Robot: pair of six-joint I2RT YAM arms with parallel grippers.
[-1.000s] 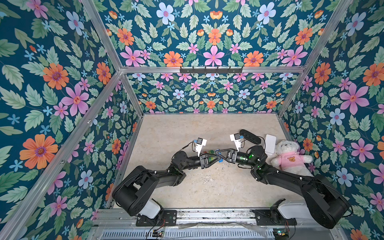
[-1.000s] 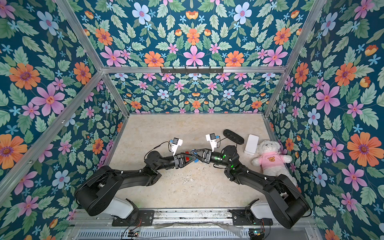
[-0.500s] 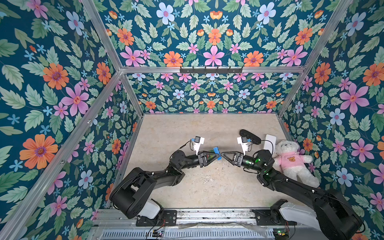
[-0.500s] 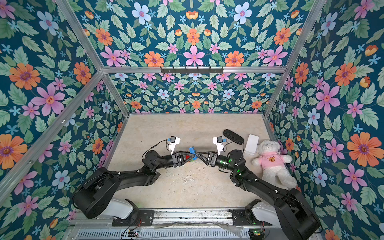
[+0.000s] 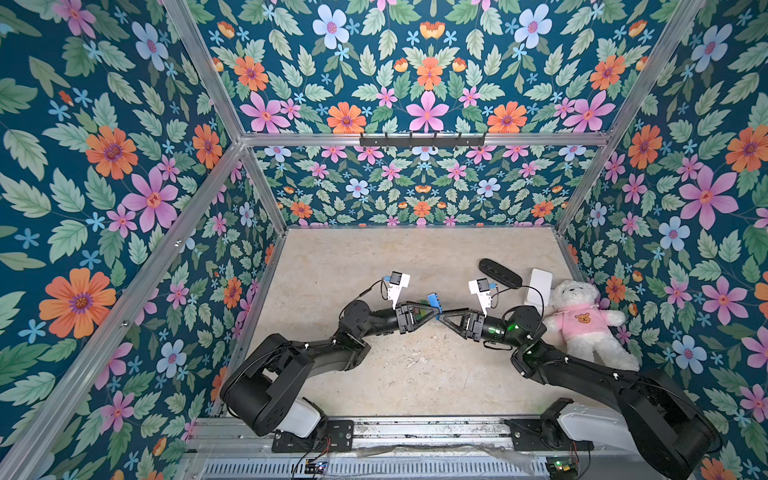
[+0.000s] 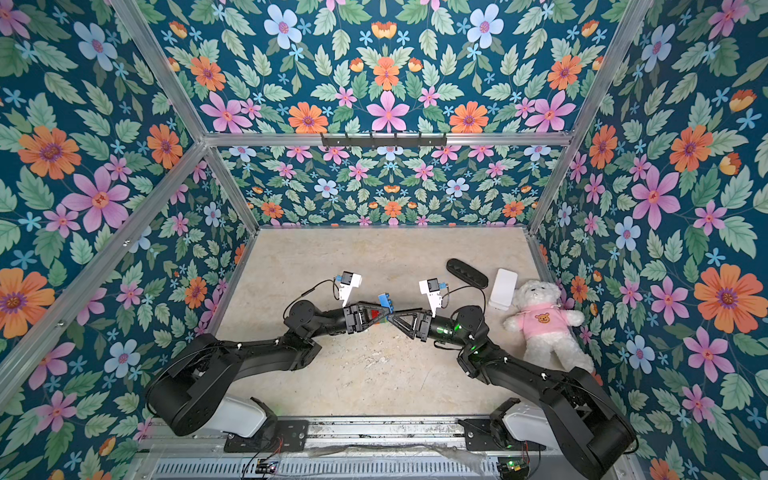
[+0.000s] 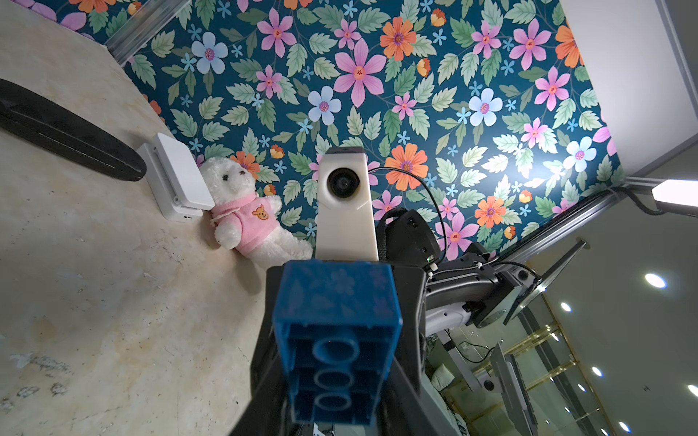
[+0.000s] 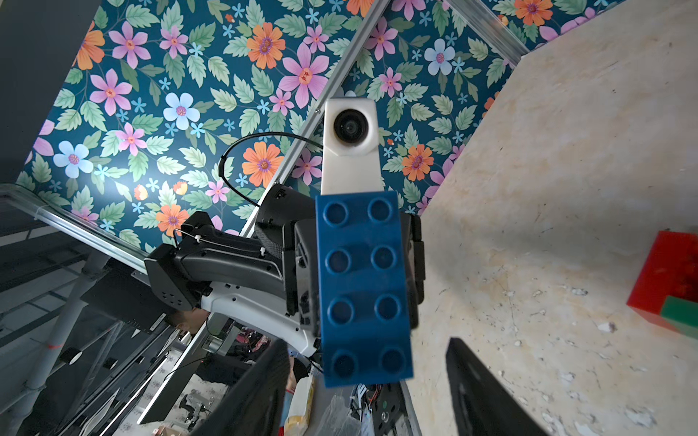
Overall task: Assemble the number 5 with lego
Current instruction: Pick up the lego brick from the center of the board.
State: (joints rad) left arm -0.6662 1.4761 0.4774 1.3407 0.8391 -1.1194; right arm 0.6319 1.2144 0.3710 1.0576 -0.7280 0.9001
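Observation:
A blue lego brick (image 5: 434,300) is held off the table in my left gripper (image 5: 434,311), which is shut on it. The left wrist view shows the brick's hollow underside (image 7: 334,339) between the dark fingers (image 7: 406,302). My right gripper (image 5: 443,318) faces it tip to tip. Its jaws stand open on either side of the brick's studded face (image 8: 362,283), not touching it. A red brick (image 8: 666,275) with a green brick (image 8: 681,315) on it lies on the table below my left gripper, partly hidden in both top views.
A black oblong case (image 5: 500,274), a white box (image 5: 539,286) and a white teddy bear in a pink top (image 5: 582,328) lie at the back right. Flowered walls close in the beige table (image 5: 374,257) on three sides.
The right gripper has let go and drawn back to the right from the left one, its jaws wider. The blue brick now stands out in the left gripper, which has barely moved.

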